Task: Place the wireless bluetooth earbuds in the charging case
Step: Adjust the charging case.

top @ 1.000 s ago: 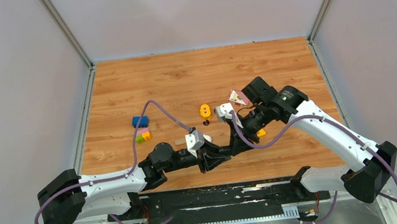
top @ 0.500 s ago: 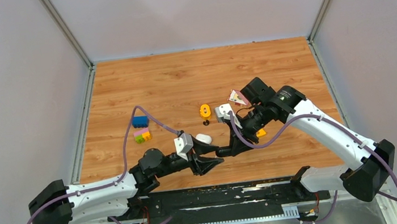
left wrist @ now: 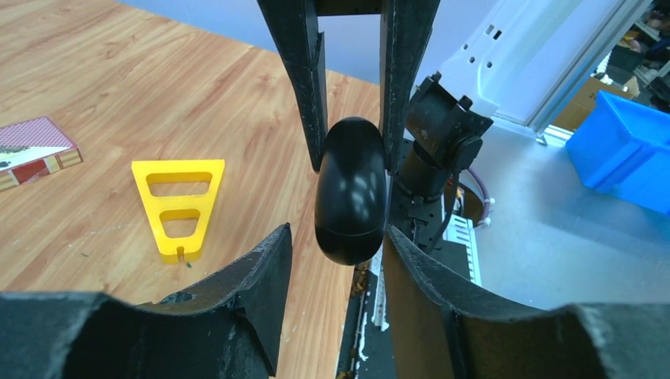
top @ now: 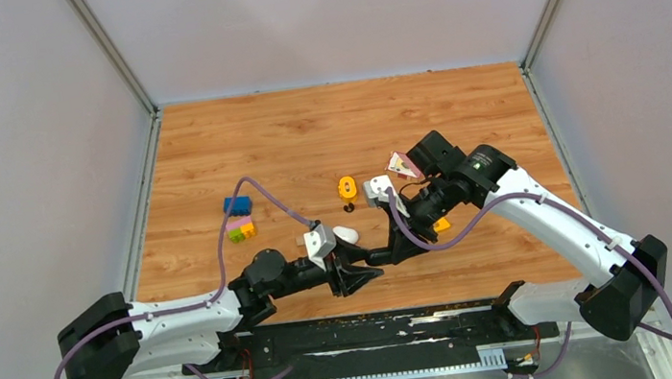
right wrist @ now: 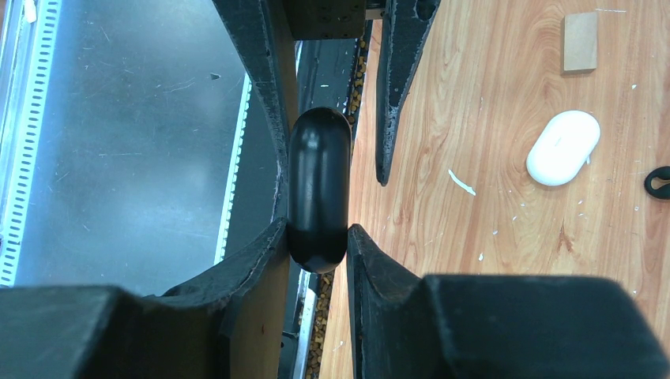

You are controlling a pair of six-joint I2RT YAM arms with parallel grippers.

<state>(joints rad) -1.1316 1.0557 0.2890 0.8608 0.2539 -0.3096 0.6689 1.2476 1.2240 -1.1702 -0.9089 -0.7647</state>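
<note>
My right gripper (top: 383,253) (right wrist: 314,229) is shut on a closed black charging case (right wrist: 318,189), held in the air above the table's near edge. My left gripper (top: 360,272) (left wrist: 336,229) is open, its jaws standing on either side of the case's (left wrist: 351,197) free end, with a gap on the left side. A closed white charging case (top: 345,235) (right wrist: 562,148) lies on the table. A small black piece (top: 349,208) (right wrist: 657,181) lies beyond it; I cannot tell if it is an earbud. No other earbuds show.
A yellow triangle (left wrist: 178,205) (top: 442,225) and a patterned card box (left wrist: 31,150) (top: 401,164) lie near the right arm. A small tan block (right wrist: 581,41), an orange piece (top: 347,186), a blue block (top: 237,204) and stacked coloured blocks (top: 241,230) lie mid-table.
My left arm drew back to the left, then came forward again, its open jaws now around the black case. The right arm has hardly moved.
</note>
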